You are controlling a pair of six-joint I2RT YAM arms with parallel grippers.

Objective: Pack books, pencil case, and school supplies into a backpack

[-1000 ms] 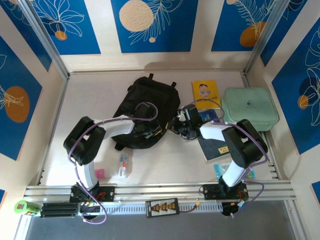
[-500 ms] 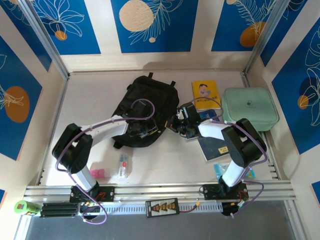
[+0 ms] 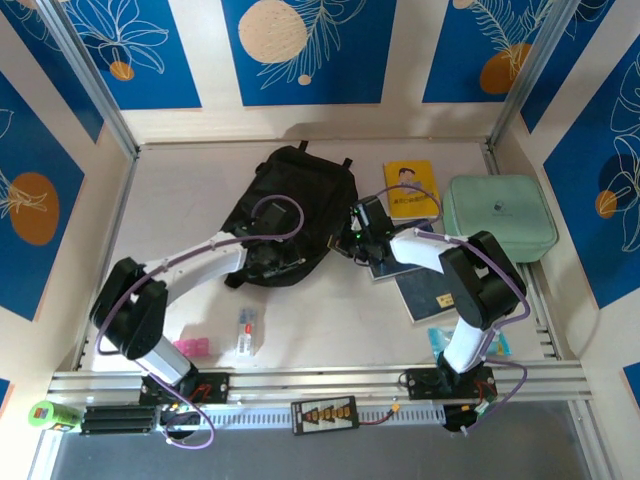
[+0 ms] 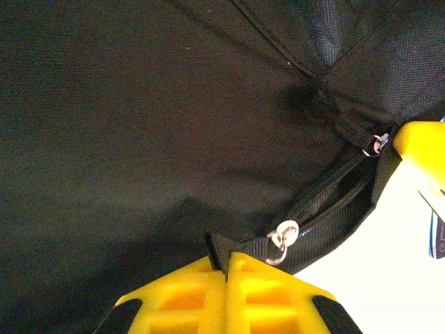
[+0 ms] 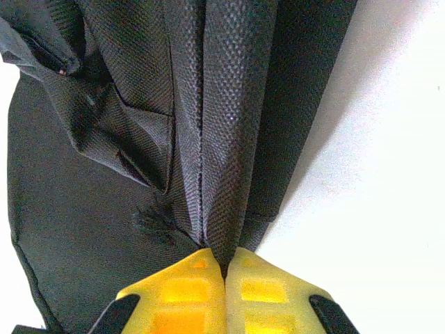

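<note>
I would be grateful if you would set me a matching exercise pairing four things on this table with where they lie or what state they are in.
Things:
1. backpack
2. yellow book
3. mint-green case
4. dark blue book

Places or states:
a. lies flat between the backpack and the mint-green case
b. partly covered by the right arm
c. fabric pinched by the left gripper and the right gripper
d. farthest to the right of the four

Pairs: 1-c, 2-a, 3-d, 4-b
</note>
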